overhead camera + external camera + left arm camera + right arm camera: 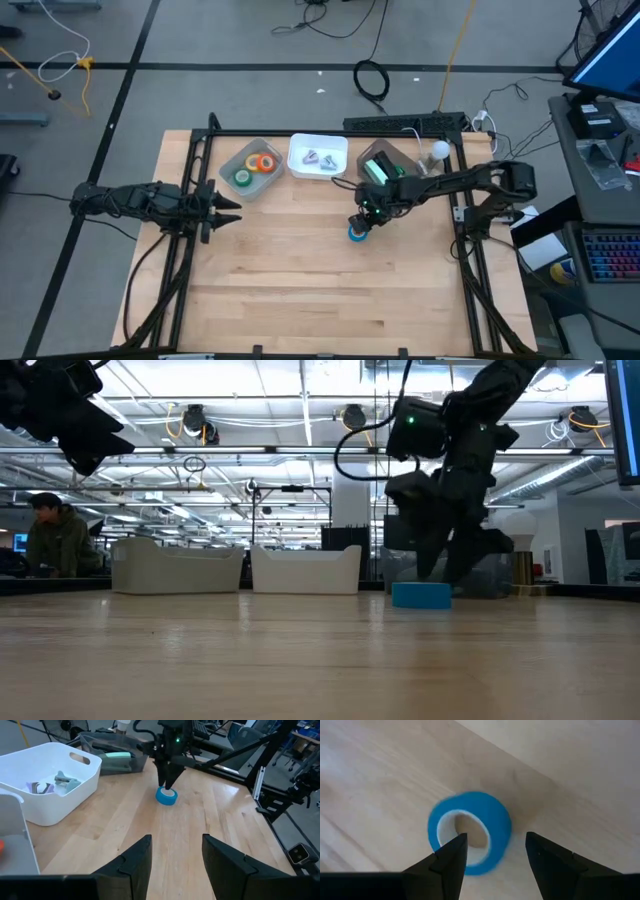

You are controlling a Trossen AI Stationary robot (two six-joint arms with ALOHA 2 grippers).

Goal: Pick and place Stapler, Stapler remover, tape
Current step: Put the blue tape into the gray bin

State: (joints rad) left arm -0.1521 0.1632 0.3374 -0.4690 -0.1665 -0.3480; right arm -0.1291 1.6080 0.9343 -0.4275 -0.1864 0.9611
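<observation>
- Pale wooden table [300, 270] under us, framed by dark rails, with three containers in a row along its far edge.
- We count one clear bin [247, 166] on the left of the row; it holds three tape rolls: green [243, 178], yellow [255, 166] and red-orange [266, 161].
- We count one white bin [318, 158] in the middle, holding small grey pieces [318, 158] that we cannot identify from above.
- We count one clear bin [385, 160] on the right with a pale green object [116, 756] inside; we cannot tell what it is.
- One blue tape roll [470, 832] lies flat on the table, in front of the right-hand bin and outside every container.
- Our right gripper [494, 851] points down at the blue roll, fingers spread, one over the roll's pale centre and one outside its wall, not clenched on it.
- Our left gripper [174, 851] waits above the table's left edge, fingers parted and holding nothing.
</observation>
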